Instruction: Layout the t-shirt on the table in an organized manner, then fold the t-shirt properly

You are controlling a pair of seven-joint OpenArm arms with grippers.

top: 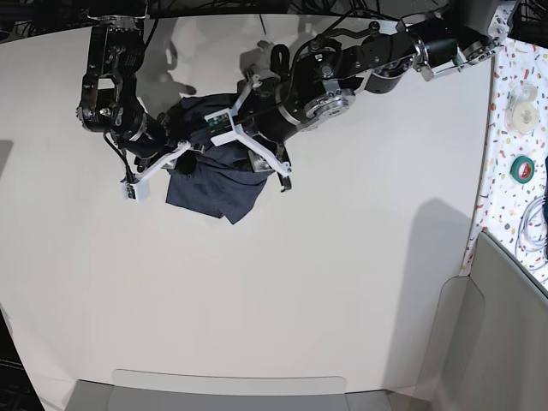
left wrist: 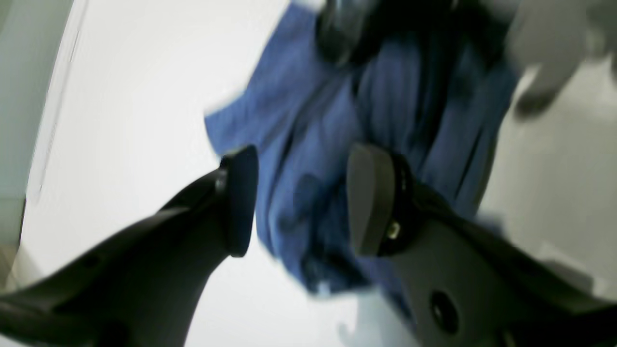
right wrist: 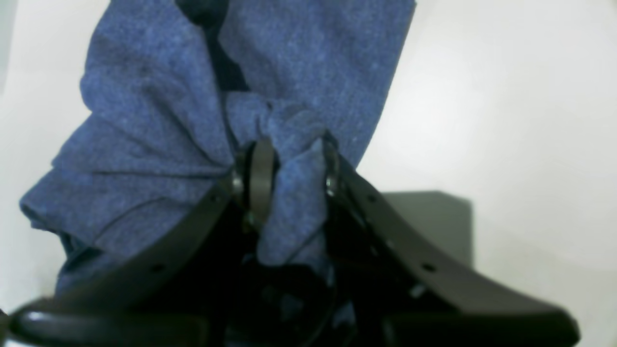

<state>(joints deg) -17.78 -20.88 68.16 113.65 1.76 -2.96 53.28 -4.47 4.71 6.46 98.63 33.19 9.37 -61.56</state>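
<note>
Meanwhile t-shirt (right wrist: 159,120) bunches between right fingers (right wrist: 262,180), lifted.

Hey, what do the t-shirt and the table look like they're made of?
The t-shirt looks like soft knit cloth, probably cotton jersey: heathered blue, matte, bunching into soft folds where the right gripper pinches it. The table looks like a hard, smooth, matte white board, maybe laminate; it shows soft shadows and no glare.

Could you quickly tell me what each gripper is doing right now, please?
Left gripper: open, holding nothing.
Right gripper: shut on the t-shirt.
</note>
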